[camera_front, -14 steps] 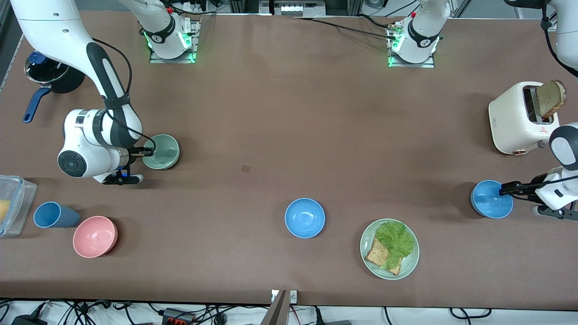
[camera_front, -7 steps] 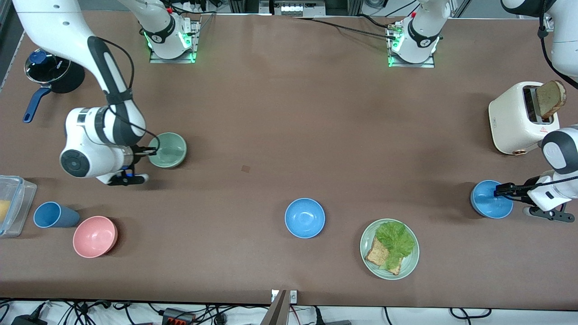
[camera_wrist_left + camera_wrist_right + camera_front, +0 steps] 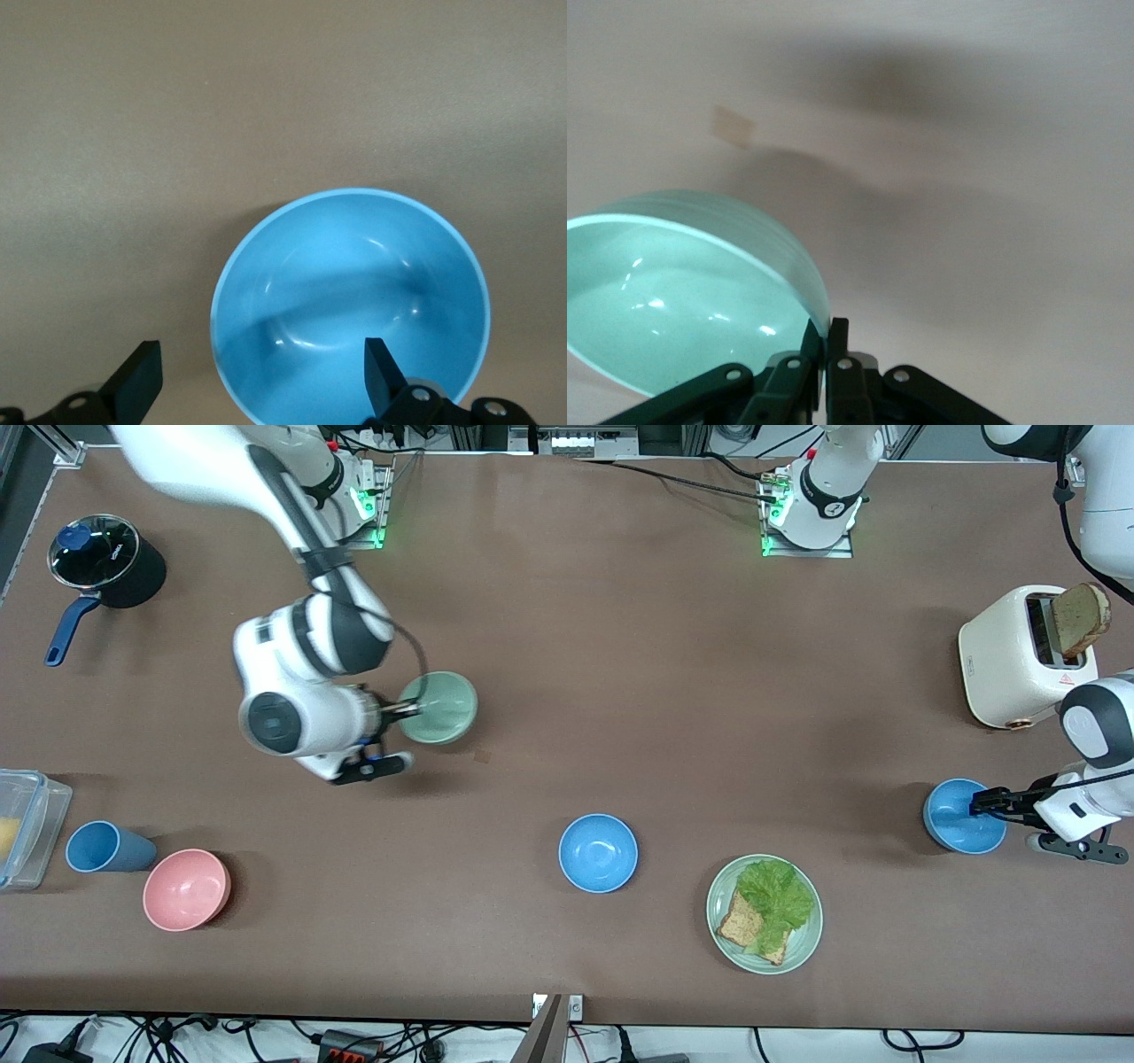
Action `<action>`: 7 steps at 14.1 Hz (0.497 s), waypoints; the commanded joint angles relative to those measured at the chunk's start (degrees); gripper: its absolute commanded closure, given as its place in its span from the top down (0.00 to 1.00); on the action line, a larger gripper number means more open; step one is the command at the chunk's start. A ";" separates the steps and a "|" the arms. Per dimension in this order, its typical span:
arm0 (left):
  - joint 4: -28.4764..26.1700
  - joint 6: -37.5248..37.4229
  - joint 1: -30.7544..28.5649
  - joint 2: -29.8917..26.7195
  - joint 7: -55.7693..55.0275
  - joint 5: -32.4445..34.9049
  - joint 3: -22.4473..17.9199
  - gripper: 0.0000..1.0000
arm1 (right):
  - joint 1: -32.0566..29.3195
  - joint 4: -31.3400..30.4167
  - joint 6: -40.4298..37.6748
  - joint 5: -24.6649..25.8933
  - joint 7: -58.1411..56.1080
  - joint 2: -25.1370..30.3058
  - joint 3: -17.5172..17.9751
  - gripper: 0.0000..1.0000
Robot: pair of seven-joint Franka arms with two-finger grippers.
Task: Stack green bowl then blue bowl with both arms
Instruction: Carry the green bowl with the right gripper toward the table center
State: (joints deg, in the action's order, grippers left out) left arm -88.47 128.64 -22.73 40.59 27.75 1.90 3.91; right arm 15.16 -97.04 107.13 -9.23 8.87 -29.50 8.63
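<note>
The green bowl (image 3: 440, 707) hangs tilted over the table's middle, toward the right arm's end. My right gripper (image 3: 410, 708) is shut on its rim, and the right wrist view shows the fingers (image 3: 826, 335) pinching the green bowl's edge (image 3: 682, 292). One blue bowl (image 3: 961, 819) sits on the table at the left arm's end. My left gripper (image 3: 979, 803) is open at its rim. In the left wrist view this gripper (image 3: 261, 354) has one finger above the inside of the blue bowl (image 3: 354, 292) and one beyond its rim. A second blue bowl (image 3: 598, 853) sits alone near the middle front.
A pale-green plate (image 3: 802, 948) with lettuce and toast lies beside the middle blue bowl. A white toaster (image 3: 1010, 655) with toast stands near the left arm. A pink bowl (image 3: 186, 888), blue cup (image 3: 106, 847), clear container (image 3: 31, 824) and dark pot (image 3: 106, 562) stand at the right arm's end.
My right arm has carried the green bowl from the right arm's end toward the table's middle. My left gripper stays at the blue bowl's rim, almost unmoved.
</note>
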 commanded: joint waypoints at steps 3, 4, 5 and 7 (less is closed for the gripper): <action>1.20 3.81 -1.96 1.25 1.26 -0.05 0.40 1.00 | 11.88 7.73 2.64 -1.23 13.68 -7.84 -0.37 0.00; 1.02 3.99 -1.96 1.25 1.43 -0.05 0.40 0.97 | 14.43 9.31 3.87 -1.15 17.54 -9.68 -0.37 0.00; 1.02 4.25 -2.05 1.34 2.30 -0.05 0.40 0.94 | 16.46 10.90 5.45 -1.14 20.71 -11.27 -0.37 0.00; 1.02 4.34 -1.96 1.69 2.49 -0.05 0.40 0.94 | 19.36 11.61 8.69 -1.32 25.30 -12.86 -0.37 0.00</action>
State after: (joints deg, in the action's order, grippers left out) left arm -88.47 132.53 -24.46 41.35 28.62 1.90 4.01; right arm 32.47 -88.70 114.51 -9.96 30.28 -39.78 8.83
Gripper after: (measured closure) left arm 0.057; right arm 0.960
